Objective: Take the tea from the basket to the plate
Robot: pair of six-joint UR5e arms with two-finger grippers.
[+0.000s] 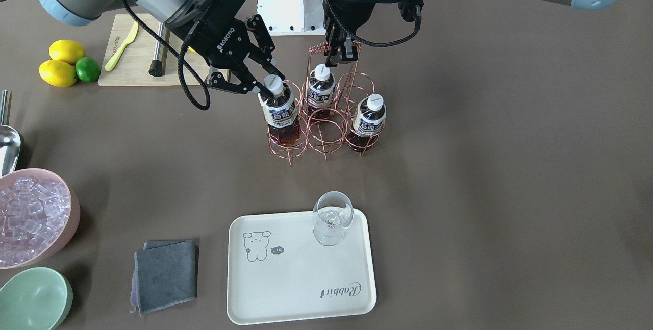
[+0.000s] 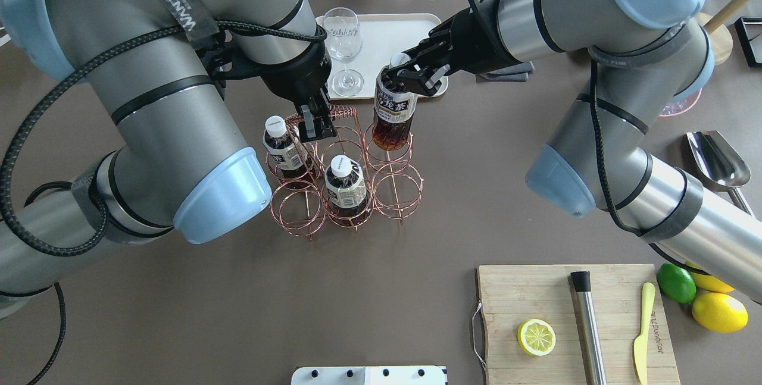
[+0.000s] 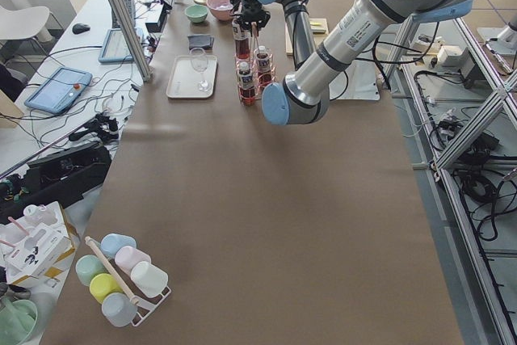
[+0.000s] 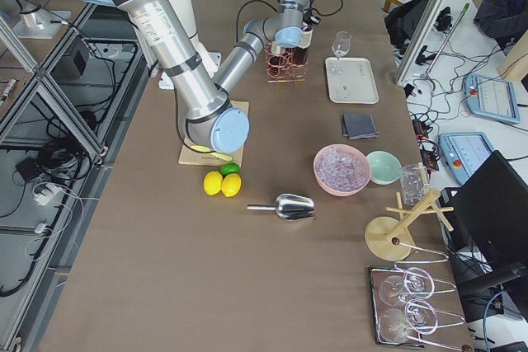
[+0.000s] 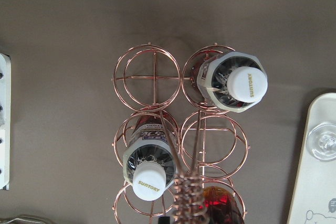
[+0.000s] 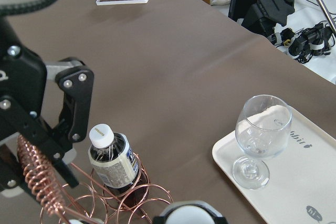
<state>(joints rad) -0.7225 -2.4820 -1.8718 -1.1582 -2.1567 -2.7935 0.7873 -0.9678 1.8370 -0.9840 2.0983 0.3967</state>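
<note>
In the upper centre of the front-facing view, the right gripper (image 1: 266,86) comes in from the upper left. Its 2 fingers are clenched on the neck of the tea (image 1: 279,110), just under the white cap. The bottle stands upright with its base in the front left corner ring of the basket (image 1: 326,138). In the exterior left view its cap sits higher than the caps of the 2 other bottles (image 1: 321,91), so it is partly raised in its ring. Whether its base touches the bottom of the basket cannot be told.

The left gripper (image 1: 341,54) reaches down from the top centre of the same view, its jaws grasping the coiled handle (image 1: 317,48) at the top of the basket. Of the 2 other bottles, 1 sits in the back middle ring and 1 in the front right ring. The other 3 rings hold nothing.

The plate (image 1: 301,279) lies in the lower centre of the frame, well apart from the basket, with the bear drawing near its upper left corner. A glass (image 1: 331,218) stands upright at its upper right corner. A folded grey cloth (image 1: 166,275) lies just left of the plate. At the lower left edge are a pink bowl (image 1: 74,212) of ice and a green bowl (image 1: 33,299). A cutting board (image 1: 132,65) lies in the upper left.
</note>
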